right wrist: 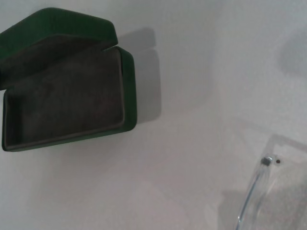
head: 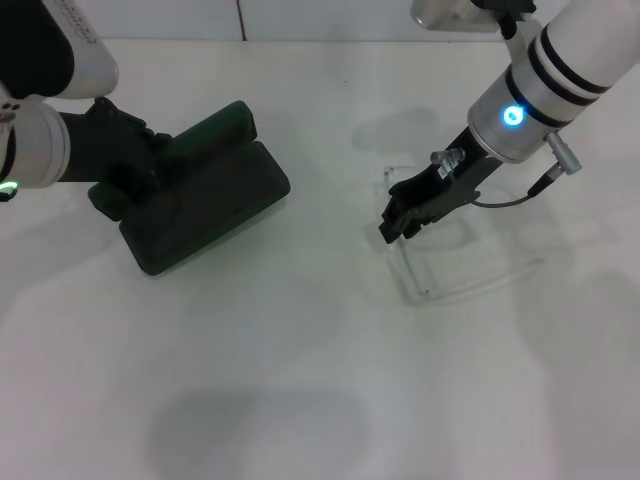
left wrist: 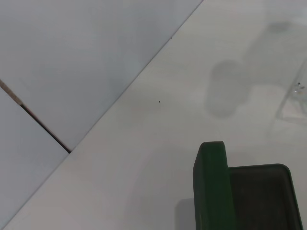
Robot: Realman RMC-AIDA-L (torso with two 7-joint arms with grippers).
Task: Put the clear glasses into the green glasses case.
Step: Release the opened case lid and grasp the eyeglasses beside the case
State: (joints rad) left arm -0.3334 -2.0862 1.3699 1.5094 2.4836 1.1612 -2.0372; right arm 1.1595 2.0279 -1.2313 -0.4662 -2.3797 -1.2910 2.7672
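Two arms, left gripper (head: 128,165) at open green glasses case (head: 205,200); right gripper (head: 405,215) over clear glasses (head: 460,260)

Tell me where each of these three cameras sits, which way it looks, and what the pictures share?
Head view: from the robot's head, looking forward and down at the white table; shows the left gripper at the open dark green hard clamshell glasses case and the right gripper over the transparent plastic glasses.
Left wrist view: on the left arm, facing across the table; shows the case's edge, none of the robot.
Right wrist view: on the right arm, facing down; shows the case's dark lining and the glasses, no fingers.
Shared: all three show the case and part of the glasses.
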